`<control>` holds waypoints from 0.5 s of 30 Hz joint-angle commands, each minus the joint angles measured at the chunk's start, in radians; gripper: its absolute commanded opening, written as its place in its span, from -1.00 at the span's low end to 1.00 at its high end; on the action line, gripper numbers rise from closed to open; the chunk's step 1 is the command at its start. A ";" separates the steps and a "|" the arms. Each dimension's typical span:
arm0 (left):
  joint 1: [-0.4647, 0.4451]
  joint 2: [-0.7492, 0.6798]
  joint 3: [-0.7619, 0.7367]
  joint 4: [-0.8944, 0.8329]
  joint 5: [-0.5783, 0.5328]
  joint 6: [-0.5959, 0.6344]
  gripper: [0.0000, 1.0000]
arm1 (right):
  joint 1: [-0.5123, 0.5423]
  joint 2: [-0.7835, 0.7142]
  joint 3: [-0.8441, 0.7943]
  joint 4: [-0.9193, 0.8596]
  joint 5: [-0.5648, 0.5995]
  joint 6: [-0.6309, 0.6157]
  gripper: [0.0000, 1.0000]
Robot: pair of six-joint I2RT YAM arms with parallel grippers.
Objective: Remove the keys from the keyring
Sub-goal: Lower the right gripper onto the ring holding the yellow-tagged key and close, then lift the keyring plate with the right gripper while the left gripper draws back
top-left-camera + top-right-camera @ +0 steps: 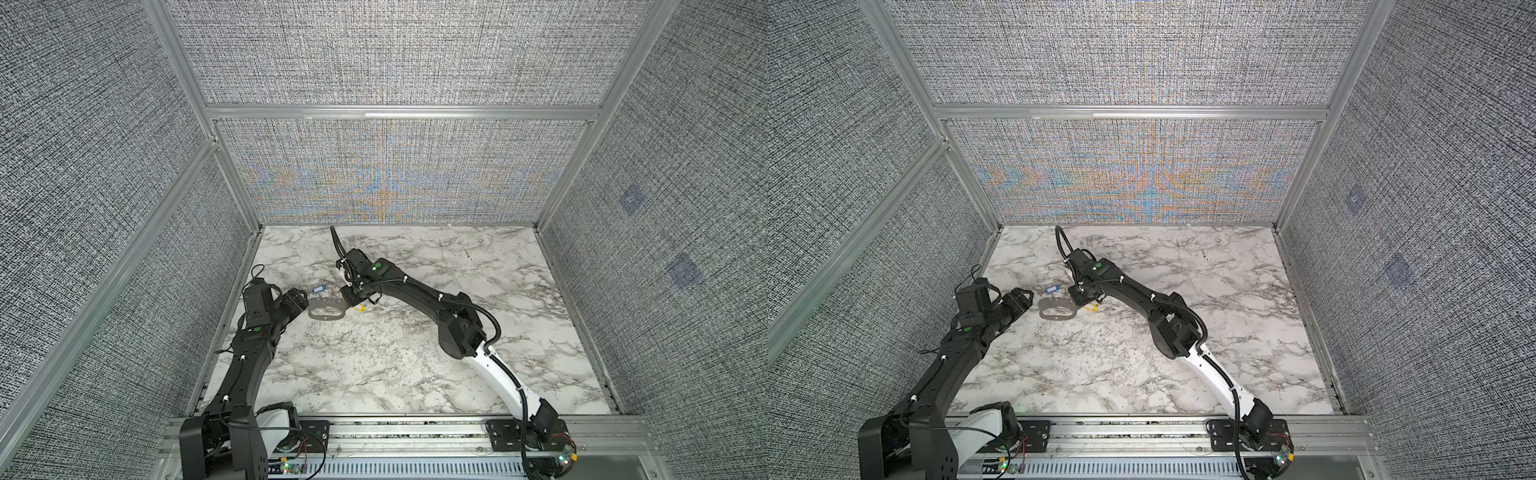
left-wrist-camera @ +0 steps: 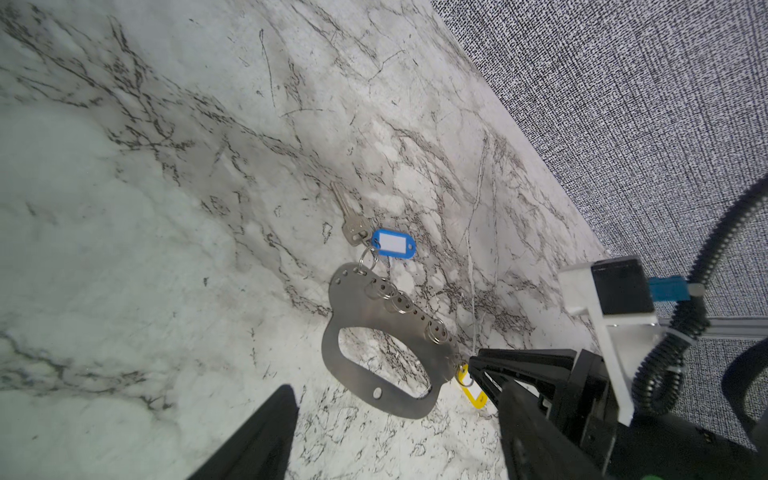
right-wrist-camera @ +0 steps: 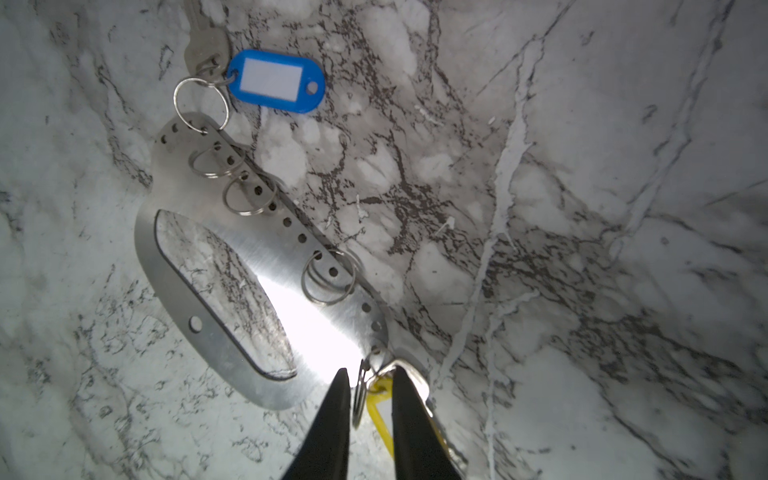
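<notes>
Keyring [image 3: 266, 245] lies flat on the marble table [image 3: 582, 166]. Blue-tagged key [image 3: 276, 81] joins by a split ring [image 3: 176, 99] at one end of the keyring's hole row, yellow-tagged key [image 3: 376, 409] at the opposite end. Your right pincer [image 3: 372, 372] straddles the yellow-end ring, fingers narrowly apart; whether they pinch it cannot be told. Your left pincer [image 1: 305, 302] stands spread wide, empty, just beside the keyring's blue end.

We note keyring [image 2: 361, 307] flat on table [image 2: 166, 208]; blue-tagged key [image 2: 353, 222] ringed at one end, yellow tag [image 2: 474, 395] at other, beside right gripper [image 2: 478, 365]
</notes>
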 commanded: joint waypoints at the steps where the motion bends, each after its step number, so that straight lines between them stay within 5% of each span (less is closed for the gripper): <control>1: 0.001 0.001 0.002 -0.006 -0.010 0.009 0.57 | 0.001 0.014 0.025 -0.029 -0.003 0.013 -0.57; 15: 0.002 0.013 0.001 -0.011 -0.015 0.009 0.57 | -0.002 0.032 0.050 -0.045 -0.024 0.011 -0.67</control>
